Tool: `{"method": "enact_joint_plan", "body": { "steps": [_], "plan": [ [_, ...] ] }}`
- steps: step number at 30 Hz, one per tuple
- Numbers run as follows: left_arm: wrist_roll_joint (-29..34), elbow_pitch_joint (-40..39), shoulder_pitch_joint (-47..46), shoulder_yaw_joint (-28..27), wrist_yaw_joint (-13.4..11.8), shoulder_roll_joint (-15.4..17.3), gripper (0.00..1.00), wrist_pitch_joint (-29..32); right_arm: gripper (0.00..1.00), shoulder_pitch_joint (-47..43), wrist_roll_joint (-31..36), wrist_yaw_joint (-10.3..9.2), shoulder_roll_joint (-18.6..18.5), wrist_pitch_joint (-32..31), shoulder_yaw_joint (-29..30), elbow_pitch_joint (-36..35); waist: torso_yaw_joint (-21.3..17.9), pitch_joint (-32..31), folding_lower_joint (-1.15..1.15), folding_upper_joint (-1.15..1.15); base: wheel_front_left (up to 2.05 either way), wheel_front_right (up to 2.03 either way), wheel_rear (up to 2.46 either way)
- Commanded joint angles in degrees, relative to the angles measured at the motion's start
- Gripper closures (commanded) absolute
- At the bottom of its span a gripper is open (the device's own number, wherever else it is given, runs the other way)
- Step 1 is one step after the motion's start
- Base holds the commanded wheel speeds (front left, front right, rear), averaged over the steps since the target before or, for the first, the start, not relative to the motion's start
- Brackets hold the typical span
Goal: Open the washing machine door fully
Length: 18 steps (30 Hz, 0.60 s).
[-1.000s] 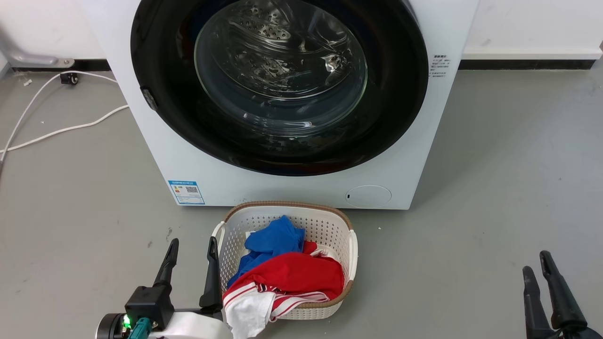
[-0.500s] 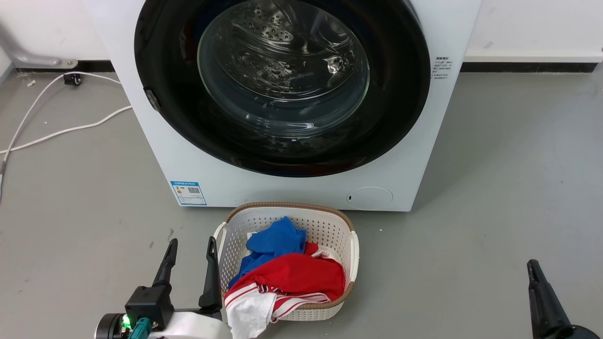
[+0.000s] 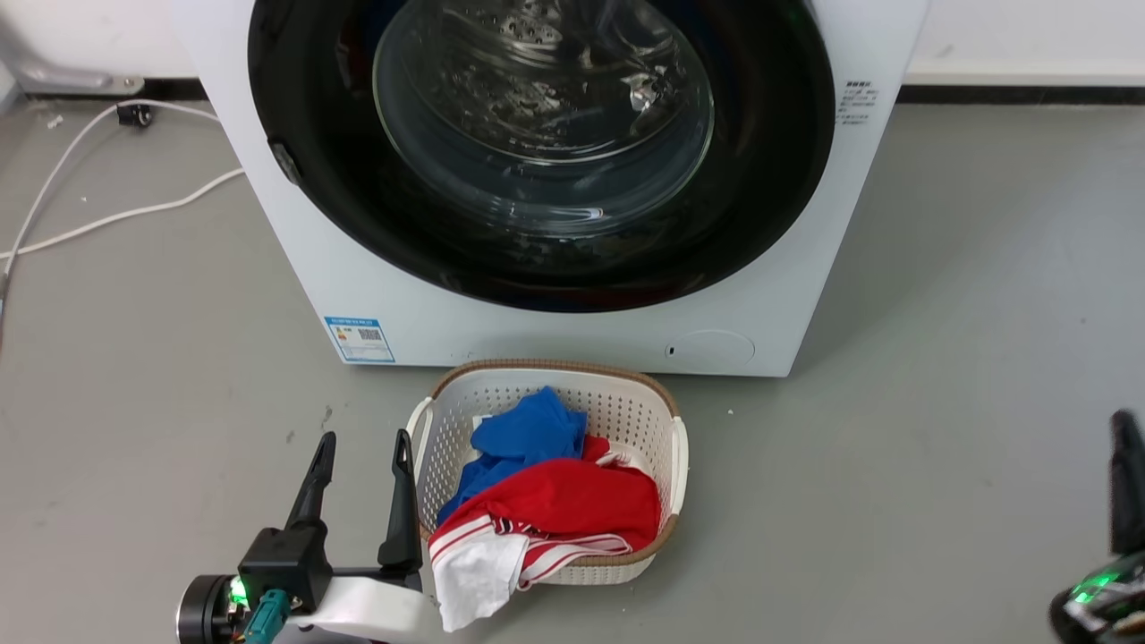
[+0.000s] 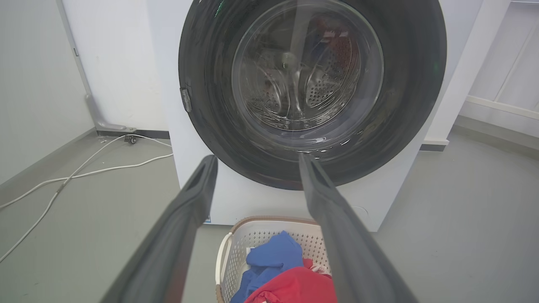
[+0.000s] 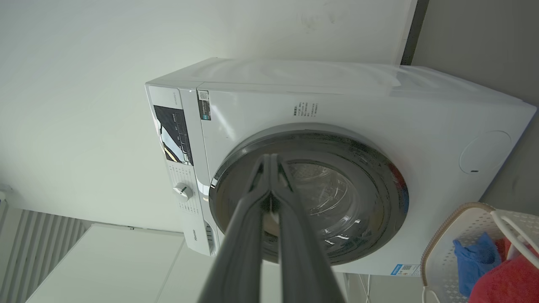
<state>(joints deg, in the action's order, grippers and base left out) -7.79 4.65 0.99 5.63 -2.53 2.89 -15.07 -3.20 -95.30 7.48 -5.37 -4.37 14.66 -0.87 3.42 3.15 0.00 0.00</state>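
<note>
Fingers (image 3: 311, 487) on the left gripper (image 3: 365, 438): 2 long dark ones, spread apart, nothing between them. It sits low over the grey floor (image 3: 939, 376), just beside the left wall of the white perforated plastic laundry basket with a brown woven rim (image 3: 550, 365), well short of the machine.

Right gripper (image 5: 269, 159): fingers pressed together at the tips, holding nothing. In the right wrist view they point toward the door. Head view catches 1 dark finger at the far right edge, well apart from the machine.

Large round glossy black washing machine door with a clear bulging glass centre (image 3: 546, 134): shut, flush on the front of the white boxy front-loading washing machine (image 3: 537, 335). Perforated steel drum (image 4: 332, 80) shows through the glass. Small grey latch tab (image 3: 284, 163) on the door's left rim.

Blue label sticker (image 3: 359, 339) at the front's lower left, small round cap (image 3: 711, 347) at lower right.

Basket is on the floor right in front of the machine; touching or not, can't tell. It holds a blue garment (image 3: 528, 434), a red garment with white stripes (image 3: 572, 505), and a white cloth (image 3: 474, 581) hanging over the near rim. Thin white cable (image 3: 116, 215) lies on the floor left of the machine.
</note>
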Motion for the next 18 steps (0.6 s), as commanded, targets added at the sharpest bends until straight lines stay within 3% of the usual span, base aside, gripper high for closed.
{"method": "enact_joint_plan", "body": {
  "steps": [1,10,18],
  "plan": [
    [0.17,-0.23,-0.64,-0.04,-0.11,-0.01,0.0,-0.16,1.0,1.46,-0.19,0.03,-0.67,-0.42,0.51,0.33,0.21,0.7,0.0,0.0,0.0,0.0,0.0],
    [1.01,-1.59,-3.71,-0.33,-0.26,-0.01,0.0,-0.16,1.0,14.24,1.27,0.02,-7.0,-4.19,4.97,5.55,1.37,6.23,0.0,0.0,0.0,0.0,0.0],
    [1.46,-3.58,-8.3,0.03,-0.61,-0.01,0.0,-0.16,1.0,27.1,1.88,0.03,-13.55,-8.75,5.08,10.82,3.27,13.82,0.0,0.0,0.0,0.0,0.0]
  ]
}}
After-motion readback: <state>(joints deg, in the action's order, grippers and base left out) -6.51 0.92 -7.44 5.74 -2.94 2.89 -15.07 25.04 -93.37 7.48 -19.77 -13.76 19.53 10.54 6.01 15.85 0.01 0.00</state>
